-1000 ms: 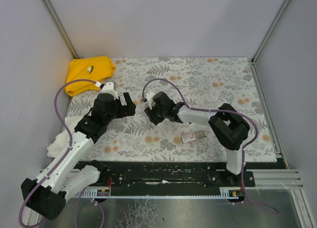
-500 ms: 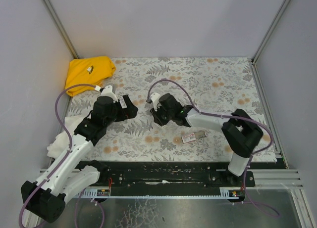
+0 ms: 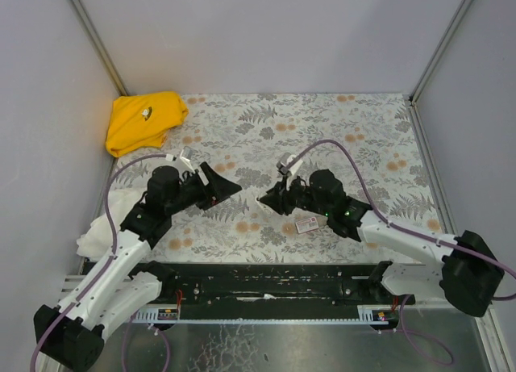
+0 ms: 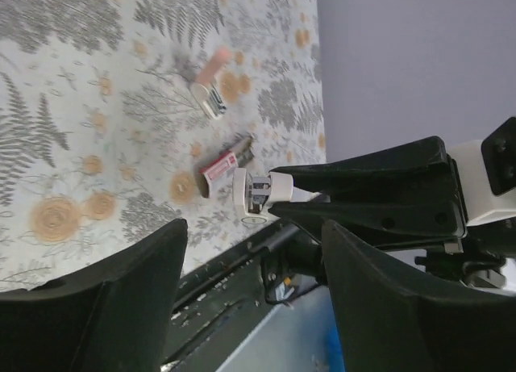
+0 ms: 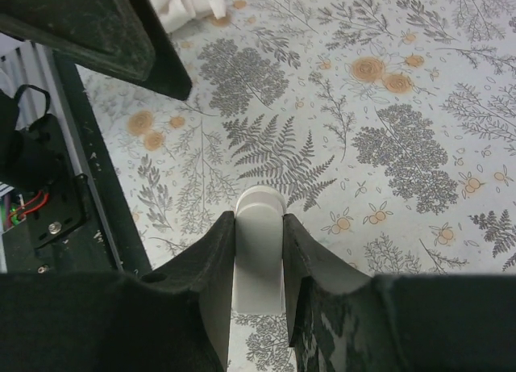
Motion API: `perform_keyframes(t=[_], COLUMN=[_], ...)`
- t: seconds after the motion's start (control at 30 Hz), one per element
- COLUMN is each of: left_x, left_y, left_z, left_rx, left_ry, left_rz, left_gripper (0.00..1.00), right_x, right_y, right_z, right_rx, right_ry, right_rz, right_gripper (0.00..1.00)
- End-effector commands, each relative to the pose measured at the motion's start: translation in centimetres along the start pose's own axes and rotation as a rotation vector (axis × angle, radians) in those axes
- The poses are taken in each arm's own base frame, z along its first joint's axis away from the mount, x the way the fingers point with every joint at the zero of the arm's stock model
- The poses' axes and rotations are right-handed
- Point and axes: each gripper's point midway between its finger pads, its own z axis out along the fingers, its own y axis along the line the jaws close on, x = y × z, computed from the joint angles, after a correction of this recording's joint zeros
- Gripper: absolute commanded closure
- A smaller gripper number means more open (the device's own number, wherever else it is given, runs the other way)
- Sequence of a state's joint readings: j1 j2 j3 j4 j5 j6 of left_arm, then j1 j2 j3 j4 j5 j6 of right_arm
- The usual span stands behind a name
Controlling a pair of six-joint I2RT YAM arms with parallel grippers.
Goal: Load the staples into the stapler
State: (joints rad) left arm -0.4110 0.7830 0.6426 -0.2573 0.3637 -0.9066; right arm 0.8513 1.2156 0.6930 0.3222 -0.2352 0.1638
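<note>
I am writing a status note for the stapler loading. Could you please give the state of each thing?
stapler: held above the table
right gripper: shut on the stapler
left gripper: open, empty
staple box: flat on table, tray seems partly out
pink-and-white item: lying on table, untouched
yellow cloth: crumpled

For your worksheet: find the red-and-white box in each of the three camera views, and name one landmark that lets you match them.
Top external: box on the mat, centre-right, to the lower right of the right pincer.
Left wrist: left of centre, up-left of that pincer's tips.
Right wrist: not in view.
Shared landmark: the right pincer, visible in all three.
</note>
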Motion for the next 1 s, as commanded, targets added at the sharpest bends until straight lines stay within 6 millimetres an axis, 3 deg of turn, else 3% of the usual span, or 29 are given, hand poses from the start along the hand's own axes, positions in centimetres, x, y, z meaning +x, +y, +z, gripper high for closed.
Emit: perform_keyframes(t=[0.0, 0.1, 0.37, 0.97], left_x=[1.9, 2.8, 2.8, 3.6], left_y=[-3.1, -3.3, -2.0, -1.0], left_z=[0.4, 0.7, 1.7, 2.3], left_rx=[0.192, 0.229, 0.182, 0.181], left_ry=[0.146, 0.212, 0.209, 0.239], left_rz=[-0.07, -0.079, -0.082, -0.096], left_gripper=[0.37, 0.41, 0.46, 0.47], right_x=[-3.8, -3.7, -5.0, -6.4], right_y=[2.0, 2.5, 3.5, 4.8], right_z=[-1.3, -1.5, -2.2, -3.4], right_rx=[-0.081, -0.107, -0.154, -0.208], right_ry=[-0.191, -0.208, -0.272, -0.324], right_rz=[-0.01, -0.006, 0.004, -0.003], right_gripper=[1.0, 1.0, 1.0, 1.0])
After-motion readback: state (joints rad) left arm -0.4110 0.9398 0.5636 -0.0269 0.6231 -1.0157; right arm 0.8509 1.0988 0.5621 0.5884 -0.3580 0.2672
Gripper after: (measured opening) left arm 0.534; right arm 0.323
